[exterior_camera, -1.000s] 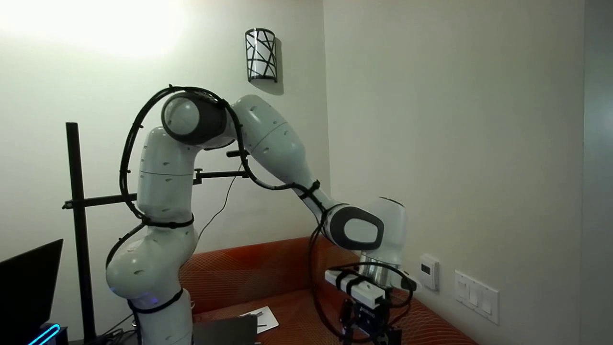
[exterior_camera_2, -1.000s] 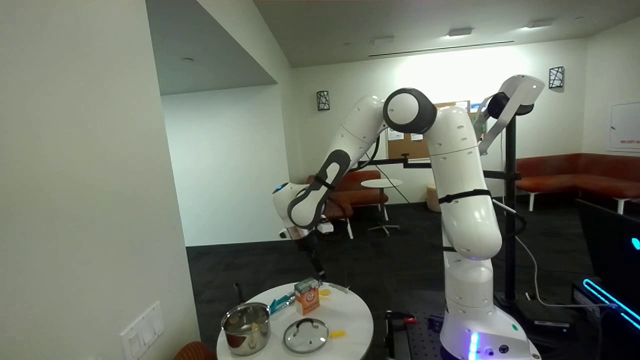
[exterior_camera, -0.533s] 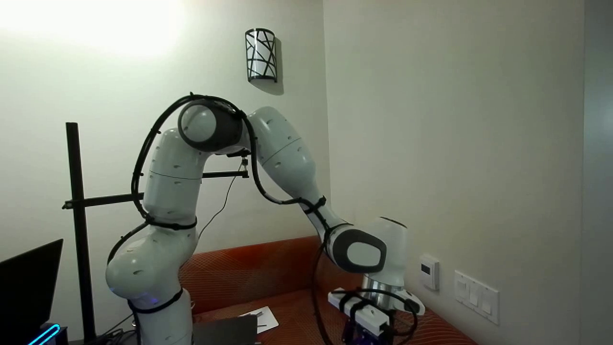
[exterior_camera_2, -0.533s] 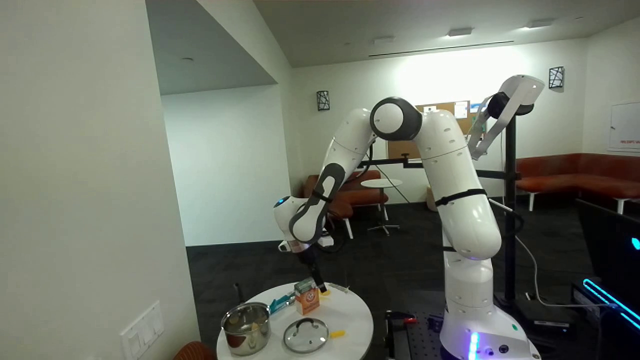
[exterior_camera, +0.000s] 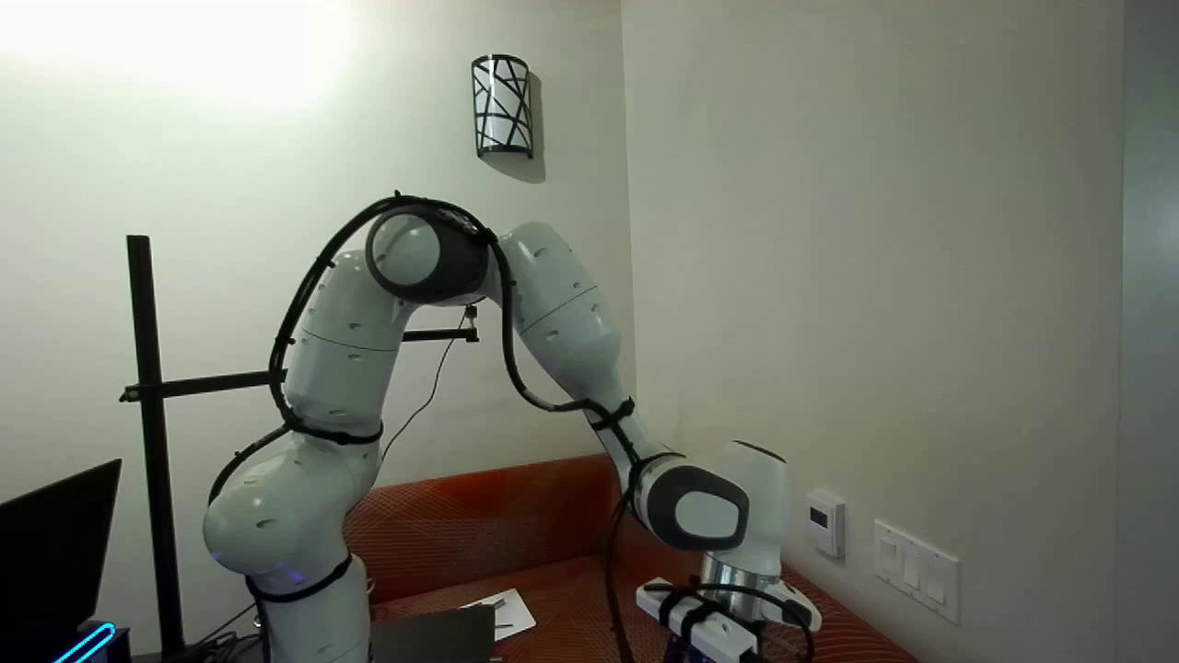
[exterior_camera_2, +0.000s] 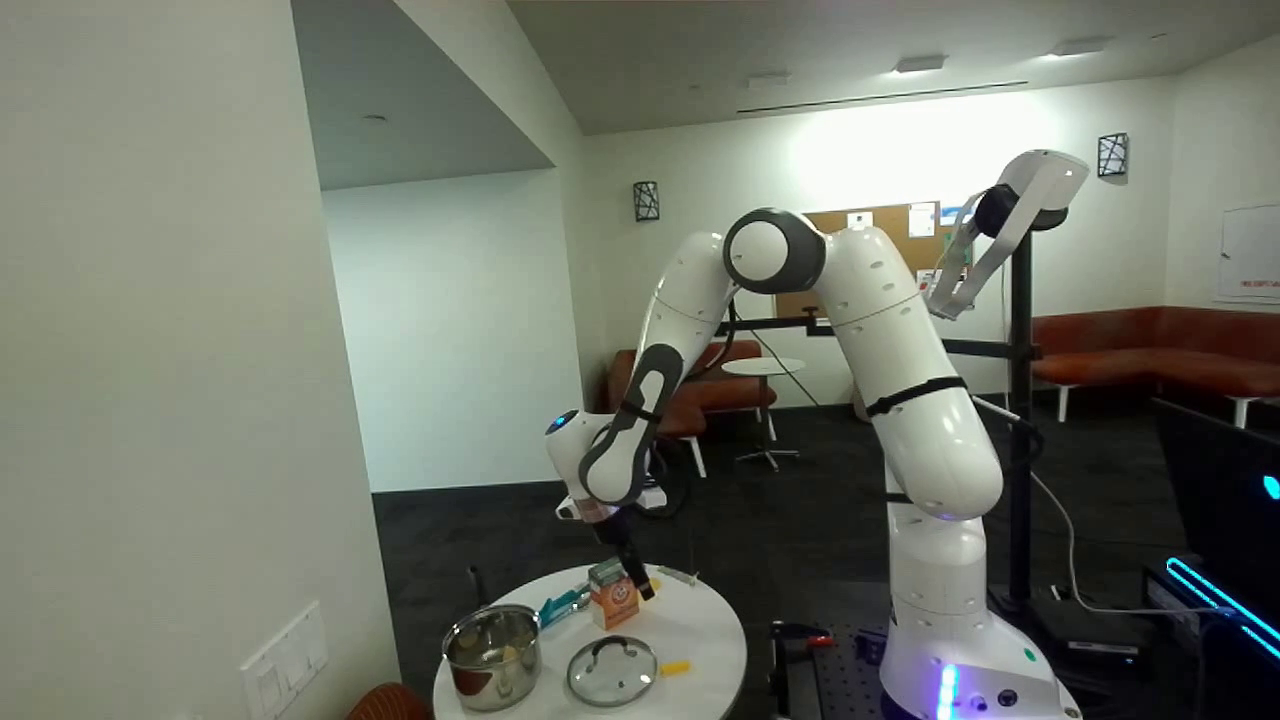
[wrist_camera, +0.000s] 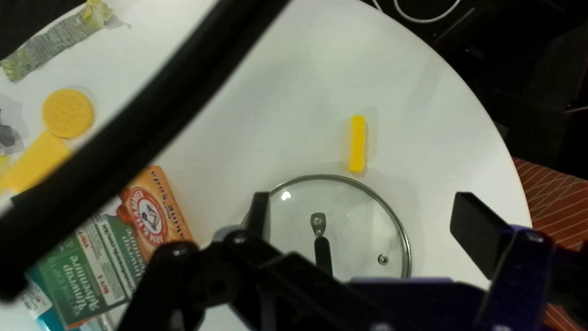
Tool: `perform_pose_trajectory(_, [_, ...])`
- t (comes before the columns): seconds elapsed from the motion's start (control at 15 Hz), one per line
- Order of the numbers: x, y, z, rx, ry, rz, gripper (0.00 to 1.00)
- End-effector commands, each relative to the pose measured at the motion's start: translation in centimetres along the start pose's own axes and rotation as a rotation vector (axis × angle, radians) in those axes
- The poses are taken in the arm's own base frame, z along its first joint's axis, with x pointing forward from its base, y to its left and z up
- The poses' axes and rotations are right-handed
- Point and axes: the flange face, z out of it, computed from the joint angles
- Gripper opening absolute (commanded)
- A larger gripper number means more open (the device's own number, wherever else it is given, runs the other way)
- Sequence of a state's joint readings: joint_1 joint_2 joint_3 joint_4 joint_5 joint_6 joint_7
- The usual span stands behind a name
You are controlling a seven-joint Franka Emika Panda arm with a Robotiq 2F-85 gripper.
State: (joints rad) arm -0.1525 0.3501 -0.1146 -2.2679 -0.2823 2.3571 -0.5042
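**Jo:** ok, what's the sketchy bit here?

**Sam:** For me it's the baking soda box (wrist_camera: pixel 154 216). It's standing upright on the white table (exterior_camera_2: pixel 710 640) and the gripper (wrist_camera: pixel 364 214) is well above the tabletop. A little sideways drift lower down could tip it.

**Jo:** and the glass lid (wrist_camera: pixel 353 225)?

**Sam:** Lying flat near the pot (exterior_camera_2: pixel 492 658), with a yellow stick (wrist_camera: pixel 357 143) just beside its edge. If a fingertip came down on the glass off-centre, I reckon the lid could skid into the stick. Also, that fat black cable (wrist_camera: pixel 151 124) cuts across the wrist view and hides part of the tabletop, so a bump there would be easy to miss.

**Jo:** is it holding anything?

**Sam:** Nope. Fingers (wrist_camera: pixel 261 214) spread wide, nothing pinched, just the lid showing through the gap lower down. Touching the box? No; they only overlap in an exterior view.
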Motion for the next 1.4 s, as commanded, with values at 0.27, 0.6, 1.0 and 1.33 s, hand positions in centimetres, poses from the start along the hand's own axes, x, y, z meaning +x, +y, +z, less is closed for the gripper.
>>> perform_pose_trajectory(0.27, [2.8,0.8,1.3,-0.028,-0.013,-0.020,1.00])
perform_pose_trajectory(0.6, [4.6,0.7,2.9,-0.035,-0.042,-0.056,1.00])
perform_pose_trajectory(1.0, [6.1,0.9,4.6,-0.045,-0.062,-0.086,1.00])
perform_pose_trajectory(1.33, [7.1,0.9,5.7,-0.053,-0.058,-0.108,1.00])
